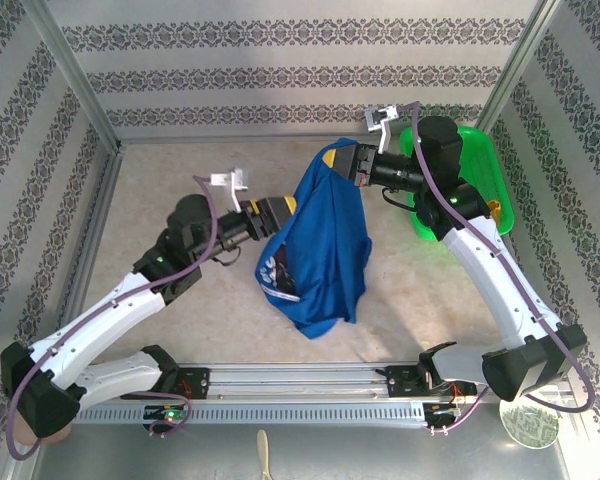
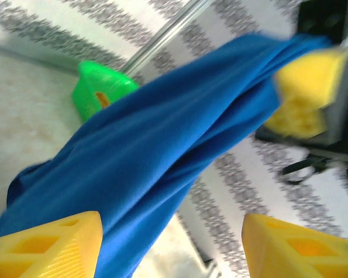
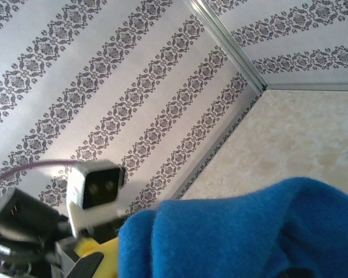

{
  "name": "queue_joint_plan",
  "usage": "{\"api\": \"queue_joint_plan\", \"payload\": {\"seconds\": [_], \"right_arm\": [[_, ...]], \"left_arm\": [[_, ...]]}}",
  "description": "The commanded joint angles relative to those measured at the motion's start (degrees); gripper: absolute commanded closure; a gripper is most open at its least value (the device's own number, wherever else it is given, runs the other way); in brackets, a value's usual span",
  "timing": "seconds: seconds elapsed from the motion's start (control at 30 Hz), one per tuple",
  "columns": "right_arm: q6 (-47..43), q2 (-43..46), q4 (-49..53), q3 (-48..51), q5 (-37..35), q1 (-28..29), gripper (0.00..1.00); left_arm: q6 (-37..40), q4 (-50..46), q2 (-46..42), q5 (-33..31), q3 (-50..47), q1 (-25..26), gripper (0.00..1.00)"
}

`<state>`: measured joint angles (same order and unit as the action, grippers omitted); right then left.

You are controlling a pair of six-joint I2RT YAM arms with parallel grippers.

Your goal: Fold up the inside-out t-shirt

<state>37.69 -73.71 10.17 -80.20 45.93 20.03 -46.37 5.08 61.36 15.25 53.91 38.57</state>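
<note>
Right hand (image 1: 350, 165) pinched closed, left hand (image 1: 284, 208) spread.

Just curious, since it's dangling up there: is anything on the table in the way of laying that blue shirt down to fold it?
Nothing visible. The t-shirt hangs over bare table; the green basket sits off to the right, behind the right arm. The patch directly under the cloth is hidden.

Royal-blue t-shirt (image 1: 325, 235) — green basket (image 1: 485, 168)

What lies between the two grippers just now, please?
The blue t-shirt spans from the right gripper to the left gripper, in the top view.
</note>
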Motion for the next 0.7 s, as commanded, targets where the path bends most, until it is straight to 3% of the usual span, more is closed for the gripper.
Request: {"api": "queue_joint_plan", "payload": {"seconds": [0.0, 0.23, 0.5, 0.67], "right_arm": [[1.2, 0.9, -1.8, -1.9, -0.9, 0.7, 1.00], [1.3, 0.6, -2.0, -1.6, -1.4, 1.4, 1.00], [1.2, -0.1, -1.9, -1.7, -1.7, 1.5, 1.00], [1.2, 0.0, -2.0, -1.6, -1.4, 1.5, 1.00]], "left_arm": [[7.1, -7.2, 2.9, -12.4, -1.3, 3.3, 0.36], [9.3, -14.7, 5.5, -29.1, -2.7, 3.9, 0.37], [8.2, -17.2, 11.0, -35.3, -6.1, 3.8, 0.37], [8.6, -15.8, 14.9, -35.3, -6.4, 2.8, 0.39]]}}
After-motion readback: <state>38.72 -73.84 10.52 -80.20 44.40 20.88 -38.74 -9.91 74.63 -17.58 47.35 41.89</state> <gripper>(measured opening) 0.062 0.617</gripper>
